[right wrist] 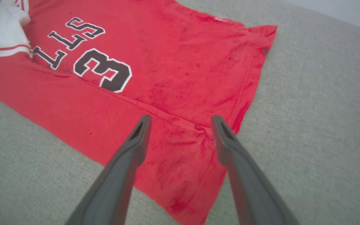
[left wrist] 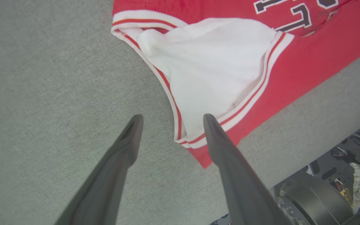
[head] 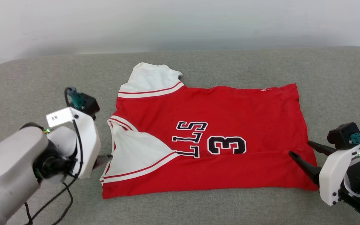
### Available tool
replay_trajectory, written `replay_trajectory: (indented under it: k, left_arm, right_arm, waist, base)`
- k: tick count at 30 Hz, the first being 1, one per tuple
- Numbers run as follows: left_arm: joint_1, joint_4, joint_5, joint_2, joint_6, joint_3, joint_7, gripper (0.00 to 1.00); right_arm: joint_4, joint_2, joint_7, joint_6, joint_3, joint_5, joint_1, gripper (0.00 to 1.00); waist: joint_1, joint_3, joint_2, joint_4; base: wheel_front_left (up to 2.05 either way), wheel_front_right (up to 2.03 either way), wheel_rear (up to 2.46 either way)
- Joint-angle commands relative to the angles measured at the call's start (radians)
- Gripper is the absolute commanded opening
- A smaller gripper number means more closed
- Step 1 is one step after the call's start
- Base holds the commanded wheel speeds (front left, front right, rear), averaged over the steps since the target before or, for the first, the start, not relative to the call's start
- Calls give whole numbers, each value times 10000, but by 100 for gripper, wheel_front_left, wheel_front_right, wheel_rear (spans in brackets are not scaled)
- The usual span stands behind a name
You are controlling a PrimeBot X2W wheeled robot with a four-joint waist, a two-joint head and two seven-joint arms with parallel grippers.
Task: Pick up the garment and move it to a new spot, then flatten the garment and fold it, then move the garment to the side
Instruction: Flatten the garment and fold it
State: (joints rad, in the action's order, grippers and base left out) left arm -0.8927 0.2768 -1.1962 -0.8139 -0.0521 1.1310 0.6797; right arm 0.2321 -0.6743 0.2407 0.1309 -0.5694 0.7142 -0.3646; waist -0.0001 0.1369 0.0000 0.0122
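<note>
The garment (head: 230, 109), a red jersey with white sleeves and a black "3" on the chest, lies spread flat and sideways on the grey cushioned surface (head: 36, 81). Its collar end is to the left and its hem to the right. A crease runs along its near side, and the near white sleeve (left wrist: 217, 62) lies folded over the chest. My left gripper (left wrist: 172, 117) is open just above the sleeve's striped corner; one finger (head: 104, 158) shows beside the wrist. My right gripper (right wrist: 181, 117) is open over the garment (right wrist: 167, 62) at the near hem corner, also seen in the head view (head: 300, 147).
A pale wall (head: 180, 22) rises behind the grey surface. Bare grey fabric surrounds the garment on all sides, with wider strips at the far left and far right. Part of my own base (left wrist: 333, 181) shows below the front edge.
</note>
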Motion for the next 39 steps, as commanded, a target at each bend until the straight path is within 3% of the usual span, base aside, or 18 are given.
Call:
replay_trajectory:
  k: [1, 10, 17, 18, 19, 20, 28, 35, 39]
  left_arm:
    - [208, -63, -121, 76, 98, 180, 336, 100]
    - [929, 378, 40, 344, 319, 805, 712, 100]
    - [1784, 1346, 99, 844, 146, 1170, 601, 100]
    - [1867, 1388, 71, 880, 63, 1200, 615, 89]
    - [1903, 1433, 79, 927, 13, 1214, 584, 23]
    - [1928, 1474, 68, 939, -49, 1225, 576, 0]
    - [1526, 1184, 148, 625, -280, 817, -69, 0]
    - [1116, 307, 404, 188, -262, 658, -392, 0]
    - [1049, -137, 524, 73, -121, 633, -395, 0]
  right_arm:
    - [-57, 71, 104, -4, -42, 14, -113, 100]
    - [-28, 240, 188, -4, -223, 17, -494, 100]
    - [129, 302, 121, -6, -498, 114, -761, 100]
    - [148, 281, 126, -6, -527, 131, -808, 100]
    - [174, 242, 142, -4, -547, 177, -868, 100]
    - [167, 183, 163, -6, -556, 204, -936, 100]
    - [-362, -775, 1171, -6, -831, 456, -1844, 100]
    - [-914, -1854, 4191, -6, -1557, 1411, -2680, 100]
    - [-622, -1729, 5351, -6, -1882, 1689, -2851, 100]
  waist:
    - [1, 106, 0, -141]
    - [1, 508, 0, -548]
    - [1, 649, 0, -686]
    - [1, 632, 0, -682]
    - [1, 597, 0, -666]
    - [1, 552, 0, -643]
    - [1, 131, 0, -443]
    - [1, 58, 0, -258]
    - [1, 219, 0, -165]
  base:
    - [0, 0, 0]
    - [0, 0, 0]
    - [0, 0, 0]
    - [0, 0, 0]
    - [0, 0, 0]
    - [0, 0, 0]
    - [0, 0, 0]
    - [0, 0, 0]
    - [0, 0, 0]
